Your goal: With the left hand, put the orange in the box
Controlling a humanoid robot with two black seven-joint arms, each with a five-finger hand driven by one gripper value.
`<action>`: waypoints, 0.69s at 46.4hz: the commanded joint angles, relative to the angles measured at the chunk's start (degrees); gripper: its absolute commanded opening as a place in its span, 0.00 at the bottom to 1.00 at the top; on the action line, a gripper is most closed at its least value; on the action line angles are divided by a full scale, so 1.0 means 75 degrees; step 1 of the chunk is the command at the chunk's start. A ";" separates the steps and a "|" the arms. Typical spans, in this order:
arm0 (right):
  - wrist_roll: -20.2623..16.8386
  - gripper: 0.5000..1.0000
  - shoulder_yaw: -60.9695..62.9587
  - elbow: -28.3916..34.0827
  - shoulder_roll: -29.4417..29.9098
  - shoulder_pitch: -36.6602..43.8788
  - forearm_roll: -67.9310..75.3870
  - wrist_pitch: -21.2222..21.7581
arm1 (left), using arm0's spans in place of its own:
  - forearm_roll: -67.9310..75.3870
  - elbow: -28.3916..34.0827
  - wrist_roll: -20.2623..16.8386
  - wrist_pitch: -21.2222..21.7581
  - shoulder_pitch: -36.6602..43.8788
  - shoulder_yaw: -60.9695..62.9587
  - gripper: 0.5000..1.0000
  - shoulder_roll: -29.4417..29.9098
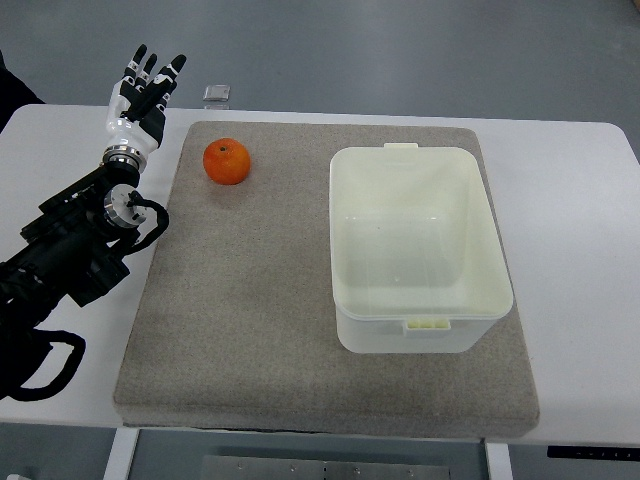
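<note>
While the orange [227, 161] sits untouched on the grey mat [250, 330], the left hand [143, 92] is parked up at the far left corner of the white counter [570, 200], off the mat's edge, fingers [139, 56] stretched out straight and spread a bit, holding nothing at all. So I'd say we're right at the start, the reach step, nothing grabbed yet. The right arm isn't anywhere in the shot.

The orange is near the far left part of the mat, well apart from the box [419, 250], which sits on the right half of the mat and looks empty, lid off. The hand is near the orange but clearly not touching it, off to its left and a little beyond it.

Next move, as I see it: swing the hand right and down toward the orange, palm over it, then curl the fingers around. After that it's a carry across the mat to the box.

As for which way the orange points, honestly it's round, so there's no real long axis to line up with. There's a darker dimple on top that could be the stem end facing up, but it's too small to be sure. Any grasp direction should work about the same.

There's also a small clear square thing [217, 94] on the counter behind the mat, can't tell what it is.
</note>
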 commanded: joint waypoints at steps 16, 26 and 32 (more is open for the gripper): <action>0.0000 0.85 0.0000 0.0000 0.0000 0.0000 0.0000 0.0000 | -0.0035 -0.0222 -0.0047 0.0001 -0.0013 -0.0009 0.98 0.0012; 0.0000 0.85 0.0000 0.0000 0.0000 0.0000 0.0000 0.0000 | -0.0012 -0.0398 -0.0047 0.0025 -0.0013 0.0002 0.98 0.0047; 0.0000 0.85 0.0000 0.0000 0.0000 0.0000 0.0000 0.0000 | -0.0023 -0.0644 -0.0047 0.0130 -0.0013 0.0014 0.98 0.0129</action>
